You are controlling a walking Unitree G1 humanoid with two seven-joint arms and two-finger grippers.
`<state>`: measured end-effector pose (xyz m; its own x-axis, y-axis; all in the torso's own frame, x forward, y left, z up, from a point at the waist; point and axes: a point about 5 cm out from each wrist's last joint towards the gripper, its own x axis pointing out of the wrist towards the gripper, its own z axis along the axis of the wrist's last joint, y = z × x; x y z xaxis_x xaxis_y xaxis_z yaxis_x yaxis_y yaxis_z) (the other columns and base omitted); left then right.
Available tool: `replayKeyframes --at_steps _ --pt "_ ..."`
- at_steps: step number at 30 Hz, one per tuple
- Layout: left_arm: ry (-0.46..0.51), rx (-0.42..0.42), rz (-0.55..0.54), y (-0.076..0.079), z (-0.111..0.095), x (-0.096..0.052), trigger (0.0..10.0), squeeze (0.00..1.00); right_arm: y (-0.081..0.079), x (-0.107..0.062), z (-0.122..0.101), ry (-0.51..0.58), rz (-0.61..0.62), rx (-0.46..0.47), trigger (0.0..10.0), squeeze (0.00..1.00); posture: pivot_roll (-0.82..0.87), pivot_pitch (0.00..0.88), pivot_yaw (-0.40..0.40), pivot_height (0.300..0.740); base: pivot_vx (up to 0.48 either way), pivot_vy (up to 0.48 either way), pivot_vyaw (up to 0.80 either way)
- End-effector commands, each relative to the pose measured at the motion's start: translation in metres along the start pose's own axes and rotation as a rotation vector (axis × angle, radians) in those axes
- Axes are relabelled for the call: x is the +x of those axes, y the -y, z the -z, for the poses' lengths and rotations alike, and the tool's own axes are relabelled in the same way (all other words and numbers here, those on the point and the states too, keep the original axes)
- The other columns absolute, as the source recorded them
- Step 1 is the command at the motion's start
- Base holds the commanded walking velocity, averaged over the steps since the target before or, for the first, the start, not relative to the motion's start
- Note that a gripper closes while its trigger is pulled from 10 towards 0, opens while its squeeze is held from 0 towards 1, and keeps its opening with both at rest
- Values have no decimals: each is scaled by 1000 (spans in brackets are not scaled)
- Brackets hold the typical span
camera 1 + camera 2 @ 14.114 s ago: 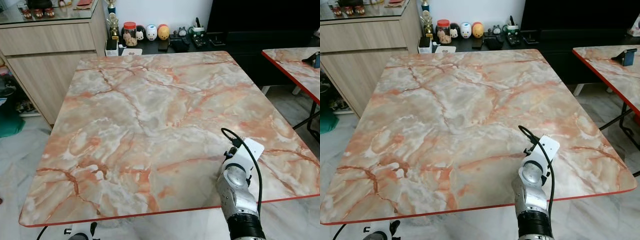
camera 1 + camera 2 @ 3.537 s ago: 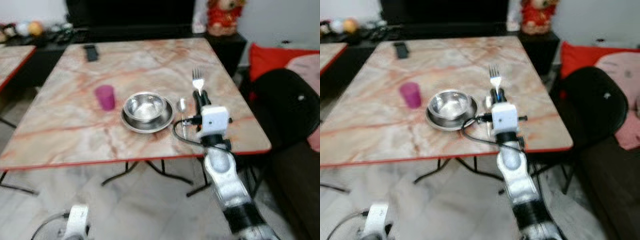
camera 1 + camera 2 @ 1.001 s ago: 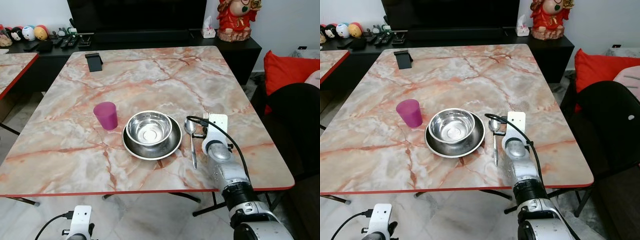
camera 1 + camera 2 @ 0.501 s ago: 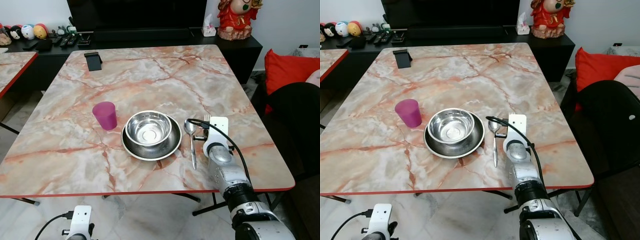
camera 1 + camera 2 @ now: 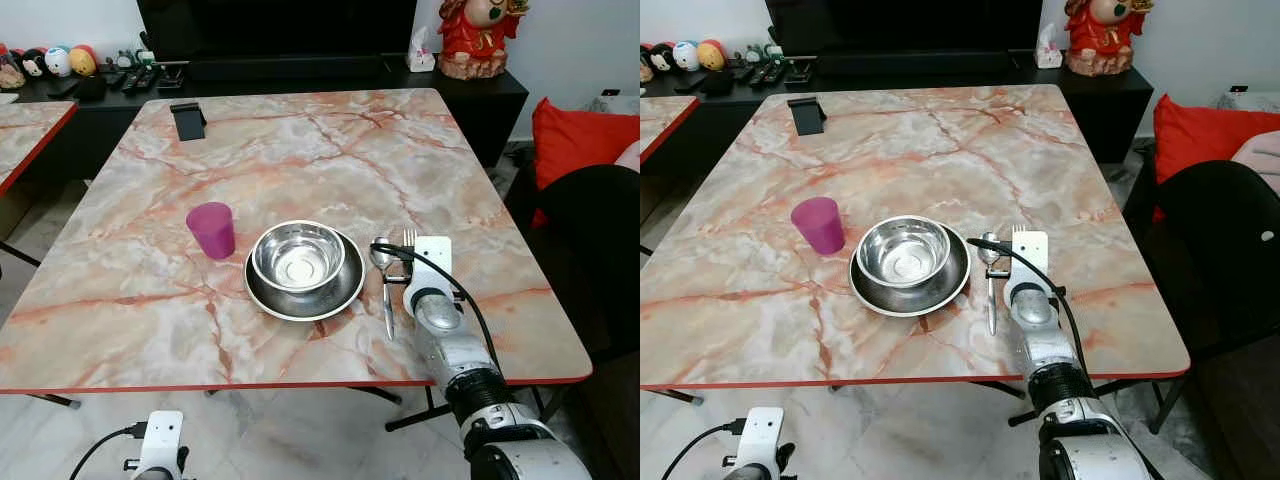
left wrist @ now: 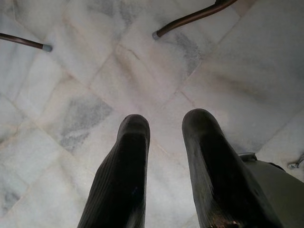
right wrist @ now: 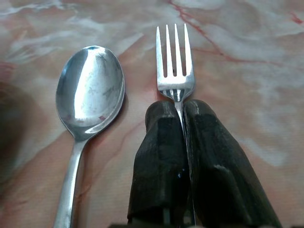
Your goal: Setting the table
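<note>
**Fork to be laid down beside the spoon**

While the fork [image 7: 175, 71] is clamped by its neck between the closed fingers of the right gripper [image 7: 176, 110], it is held low over the table [image 5: 300, 130], near the right edge, just beside the spoon [image 7: 89, 90]. The spoon lies next to the bowl [image 5: 298, 258] on its plate [image 5: 345, 292]. The fork should be kept parallel to the spoon and lowered flat before the fingers are opened, so that it is not knocked. The cup [image 5: 211, 229] stands on the bowl's left side. The left gripper [image 6: 164, 142] hangs idle with fingers parted.
</note>
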<state>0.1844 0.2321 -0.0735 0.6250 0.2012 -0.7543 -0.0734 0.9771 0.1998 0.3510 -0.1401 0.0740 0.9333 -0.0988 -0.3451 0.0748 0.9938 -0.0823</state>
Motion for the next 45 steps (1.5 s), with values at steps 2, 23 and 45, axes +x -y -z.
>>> replayKeyframes --at_steps 2,23,45 --pt "-22 -4 -12 -3 4 -1 10000 0 -2 1 -4 7 -9 -3 10000 0 -34 28 35 740 0 0 0" --pt "-23 -3 -13 -3 4 -1 10000 0 -3 2 -3 3 -13 3 10000 4 -32 26 34 740 0 0 0" --pt "-21 -4 -16 -3 4 -1 10000 0 -4 3 -3 2 -13 -1 10000 235 -27 18 33 740 0 0 0"
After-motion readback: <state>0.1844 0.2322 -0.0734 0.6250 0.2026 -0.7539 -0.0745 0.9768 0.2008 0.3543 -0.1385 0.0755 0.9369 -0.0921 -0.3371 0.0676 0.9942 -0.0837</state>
